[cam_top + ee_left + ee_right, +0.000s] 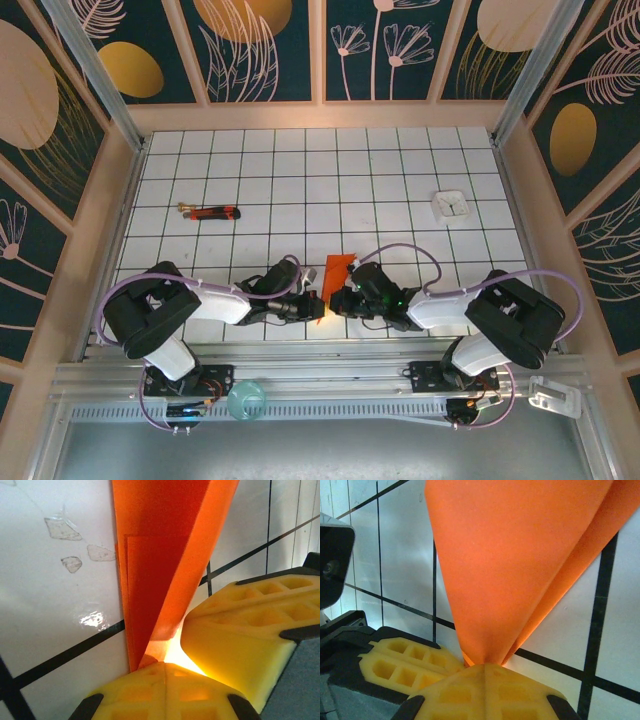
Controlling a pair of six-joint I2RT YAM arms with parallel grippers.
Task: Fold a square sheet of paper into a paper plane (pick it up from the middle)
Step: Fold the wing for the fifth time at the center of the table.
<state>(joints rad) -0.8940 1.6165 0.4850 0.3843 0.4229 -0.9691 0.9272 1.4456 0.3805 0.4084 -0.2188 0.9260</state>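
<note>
Two claws: I have the left claw (pixel 314 306) and the right claw (pixel 336 300) meeting nose to nose at the near middle of the surface (pixel 300 170).
Paper: the orange paper (pixel 338 268) sits right where they meet, its narrow end down between them.
Pointing: I see the tip aimed at the near edge and into the claws. It fans wider toward the far side, so its long axis runs near to far, leaning a little right in the overhead view.
Left claw: in its wrist view the yellow fingers (pixel 135 695) are pressed together on the paper's tip.
Right claw: from its own wrist camera, its fingers (pixel 520 695) are likewise clamped on that tip, from the opposite side.
Paper shape: a tapering wedge with straight creases and a darker inner flap. It is thin and matte, and light glows through it by the tip.
Finger build: yellow blocks moulded with square pockets, on black backing.
Surface finish: glossy white tiles with thin black grid lines.
Elsewhere: a red-and-black stick tool (pixel 210 212) lies far left and a small white square (pixel 451 204) far right, both well apart from the paper.
</note>
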